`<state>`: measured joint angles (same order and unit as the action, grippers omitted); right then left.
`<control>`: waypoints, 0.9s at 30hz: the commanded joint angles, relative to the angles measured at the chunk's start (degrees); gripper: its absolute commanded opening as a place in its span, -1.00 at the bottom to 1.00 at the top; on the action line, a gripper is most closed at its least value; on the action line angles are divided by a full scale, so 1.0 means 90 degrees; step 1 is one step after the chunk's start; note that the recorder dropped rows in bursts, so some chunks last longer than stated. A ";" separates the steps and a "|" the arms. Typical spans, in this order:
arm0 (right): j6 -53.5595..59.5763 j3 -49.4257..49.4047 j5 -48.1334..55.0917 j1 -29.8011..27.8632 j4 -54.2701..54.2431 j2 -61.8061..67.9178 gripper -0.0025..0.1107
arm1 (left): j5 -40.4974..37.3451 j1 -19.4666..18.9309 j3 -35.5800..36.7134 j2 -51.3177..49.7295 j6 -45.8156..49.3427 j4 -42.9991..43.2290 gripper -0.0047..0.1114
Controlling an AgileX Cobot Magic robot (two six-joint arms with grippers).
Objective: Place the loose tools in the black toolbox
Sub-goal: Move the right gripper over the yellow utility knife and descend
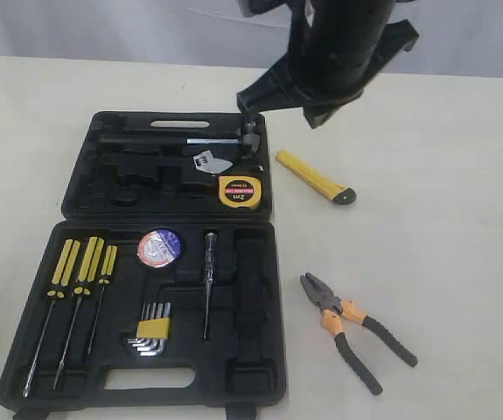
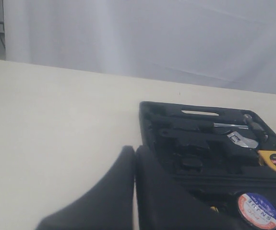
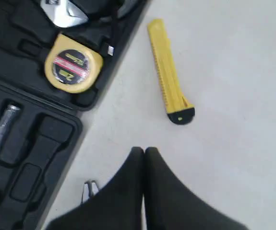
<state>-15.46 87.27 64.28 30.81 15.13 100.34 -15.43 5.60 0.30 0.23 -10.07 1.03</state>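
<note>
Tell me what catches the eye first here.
The open black toolbox dominates the left, with the tape measure and tape roll lying in it. To its right, the yellow utility knife and orange-handled pliers lie loose on the table; the right gripper is shut, empty.

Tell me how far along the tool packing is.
About halfway. Done: the tape measure and the tape roll lie inside the toolbox. In hand: nothing; the right gripper is shut and empty, with the utility knife just ahead of it. Left to do: the knife and the pliers lie on the table, outside the box.
</note>
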 commanded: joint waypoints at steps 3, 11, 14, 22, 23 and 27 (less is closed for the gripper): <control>0.0875 -0.0582 -0.0667 -0.1050 -0.0922 -0.0059 -0.96 | -0.0007 0.0036 -0.0034 -0.0026 0.0003 -0.0016 -0.92; 0.2409 -0.0595 -0.1350 -0.1726 -0.1382 0.0433 -0.96 | -0.0007 0.0036 -0.0034 -0.0026 0.0003 -0.0016 -0.92; 0.2623 -0.0595 -0.1485 -0.1867 -0.1367 0.0755 -0.96 | -0.0007 0.0036 -0.0034 -0.0026 0.0003 -0.0016 -0.92; 0.3372 -0.0146 -0.1724 -0.2202 -0.1681 0.1629 -0.96 | -0.0007 0.0036 -0.0034 -0.0026 0.0003 -0.0016 -0.92; 0.3406 -0.0146 -0.1768 -0.2202 -0.1681 0.1629 -0.96 | -0.0007 0.0036 -0.0034 -0.0026 0.0003 -0.0016 -0.92; 0.3383 -0.0146 -0.1870 -0.2202 -0.1681 0.1629 -0.96 | -0.0007 0.0036 -0.0034 -0.0026 0.0003 -0.0016 -0.92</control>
<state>14.36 85.50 48.11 11.29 0.00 115.08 -15.43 5.60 0.30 0.23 -10.07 1.03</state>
